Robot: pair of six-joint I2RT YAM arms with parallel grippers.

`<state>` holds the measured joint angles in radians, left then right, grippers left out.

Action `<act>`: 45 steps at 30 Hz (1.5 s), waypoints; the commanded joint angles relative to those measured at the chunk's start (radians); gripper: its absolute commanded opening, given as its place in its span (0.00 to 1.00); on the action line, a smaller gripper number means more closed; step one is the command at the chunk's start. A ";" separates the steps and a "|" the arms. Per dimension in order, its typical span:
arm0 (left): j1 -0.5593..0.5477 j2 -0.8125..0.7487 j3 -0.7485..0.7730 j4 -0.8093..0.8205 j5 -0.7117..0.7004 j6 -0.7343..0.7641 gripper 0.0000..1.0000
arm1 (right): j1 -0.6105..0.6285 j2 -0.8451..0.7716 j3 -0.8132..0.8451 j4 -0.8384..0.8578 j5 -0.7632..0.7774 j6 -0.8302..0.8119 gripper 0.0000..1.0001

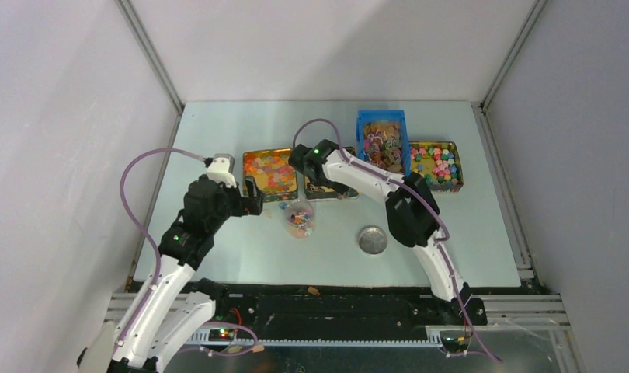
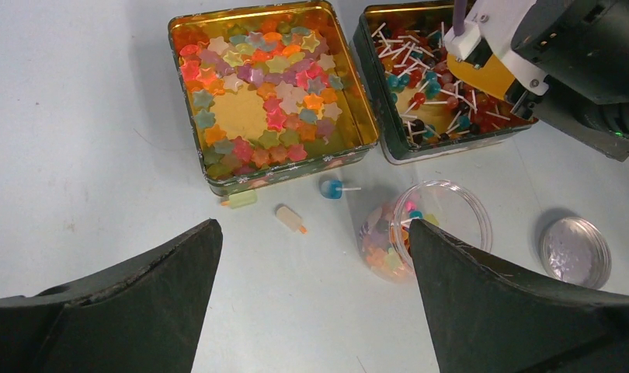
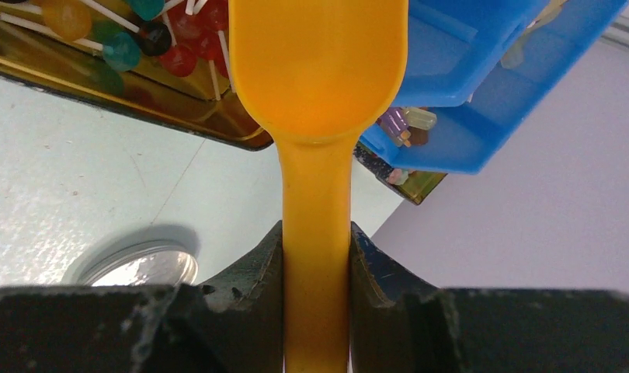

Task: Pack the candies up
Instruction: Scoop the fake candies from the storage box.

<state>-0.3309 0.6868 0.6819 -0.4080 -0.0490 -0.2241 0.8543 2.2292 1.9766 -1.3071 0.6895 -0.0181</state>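
Scooping step: the right hand [image 3: 315, 249] is clamped on the handle of the orange scoop [image 3: 319, 70]. The bowl looks empty and hangs over the lollipop tin [image 2: 420, 149] just beyond the clear jar [image 2: 488, 227]. By my judgement, taking up a load of lollipops [image 2: 428, 93] comes next.
Doing it well: dig shallow and draw the bowl along the tin, since the sticks will likely snag or hang over the lip. Keep the bowl level on the way back to the jar and tip only when it is right over the mouth.
Right arm pose: stretched forward and across, with the wrist bent down over the tin beyond the jar.
Left hand [image 2: 315, 229]: spread wide and holding nothing, it hovers high above the tabletop [image 2: 78, 155] to the left of the jar.
Candies [image 2: 272, 101]: star sweets fill the tin beyond and left of the jar. Some pieces lie inside the jar, and three strays sit on the tabletop just left of it.
Lid [image 2: 575, 252]: lies flat, right of the jar.
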 commanded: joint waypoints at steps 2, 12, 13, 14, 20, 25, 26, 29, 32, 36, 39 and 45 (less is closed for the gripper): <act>-0.007 -0.001 0.022 0.013 -0.007 0.023 0.98 | 0.012 0.048 0.052 0.013 0.048 -0.066 0.00; -0.009 0.003 0.021 0.013 -0.012 0.024 0.98 | 0.041 0.123 0.117 0.085 0.014 -0.159 0.00; -0.008 0.004 0.021 0.012 -0.012 0.024 0.98 | 0.041 0.121 0.118 0.102 0.001 -0.161 0.00; -0.008 0.005 0.022 0.012 -0.012 0.023 0.98 | 0.039 0.120 0.117 0.109 -0.028 -0.161 0.00; -0.008 0.008 0.022 0.011 -0.013 0.025 0.98 | 0.020 0.113 0.110 0.145 -0.166 -0.140 0.00; -0.008 0.010 0.024 0.009 -0.014 0.025 0.98 | -0.027 0.107 0.103 0.157 -0.309 -0.086 0.00; -0.008 0.010 0.024 0.010 -0.014 0.025 0.98 | -0.034 0.105 0.096 0.161 -0.351 -0.069 0.00; -0.008 0.010 0.024 0.010 -0.015 0.025 0.98 | -0.071 0.099 0.078 0.172 -0.456 -0.032 0.00; -0.008 0.010 0.024 0.010 -0.015 0.025 0.98 | -0.094 0.082 0.041 0.212 -0.529 -0.015 0.00; -0.008 0.010 0.024 0.010 -0.015 0.026 0.98 | -0.111 0.075 0.026 0.242 -0.577 -0.009 0.00; -0.010 0.010 0.024 0.009 -0.017 0.026 0.98 | -0.113 0.080 0.042 0.237 -0.581 -0.008 0.00; -0.010 0.008 0.024 0.009 -0.020 0.026 0.98 | -0.117 0.046 0.036 0.240 -0.581 -0.009 0.00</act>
<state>-0.3317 0.6994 0.6819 -0.4099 -0.0505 -0.2237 0.7338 2.2864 2.0251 -1.1187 0.1783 -0.0444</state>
